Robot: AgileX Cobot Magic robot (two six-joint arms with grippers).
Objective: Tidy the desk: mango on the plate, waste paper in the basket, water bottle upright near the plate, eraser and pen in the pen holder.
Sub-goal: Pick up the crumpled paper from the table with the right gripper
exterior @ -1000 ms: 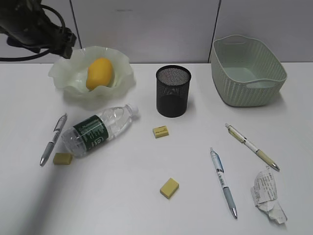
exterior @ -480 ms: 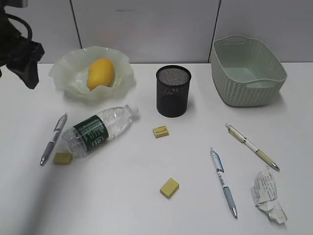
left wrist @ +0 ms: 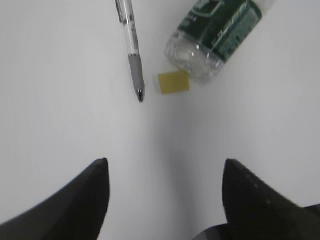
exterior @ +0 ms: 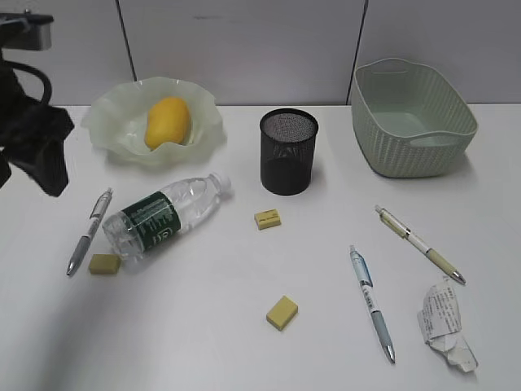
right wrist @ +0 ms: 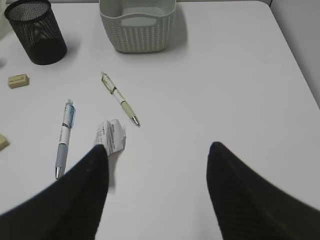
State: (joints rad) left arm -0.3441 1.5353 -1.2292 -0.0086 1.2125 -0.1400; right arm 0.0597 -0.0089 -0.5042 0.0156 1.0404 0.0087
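The mango (exterior: 167, 122) lies in the wavy pale green plate (exterior: 110, 138). Just in front of it, the water bottle (exterior: 163, 213) lies on its side, cap toward the black mesh pen holder (exterior: 288, 151). Three yellow erasers (exterior: 104, 263) (exterior: 267, 218) (exterior: 282, 312) and three pens (exterior: 89, 230) (exterior: 372, 301) (exterior: 419, 243) lie loose on the desk. The waste paper (exterior: 445, 326) sits front right, and the basket (exterior: 411, 118) stands back right. My left gripper (left wrist: 165, 162) hangs open and empty above bare desk, short of a pen (left wrist: 131, 50), an eraser (left wrist: 174, 82) and the bottle's base (left wrist: 220, 35). My right gripper (right wrist: 159, 145) is open and empty high above the desk, short of the waste paper (right wrist: 111, 135).
The left arm (exterior: 37, 151) hangs dark over the desk's left edge, left of the plate. A grey panelled wall closes off the back. In the right wrist view the desk's right edge (right wrist: 295, 55) runs close by, with the basket (right wrist: 137, 25) and pen holder (right wrist: 36, 31) ahead.
The left arm has swung away from above the plate, moving left and toward the front of the desk. The objects on the desk have not moved.
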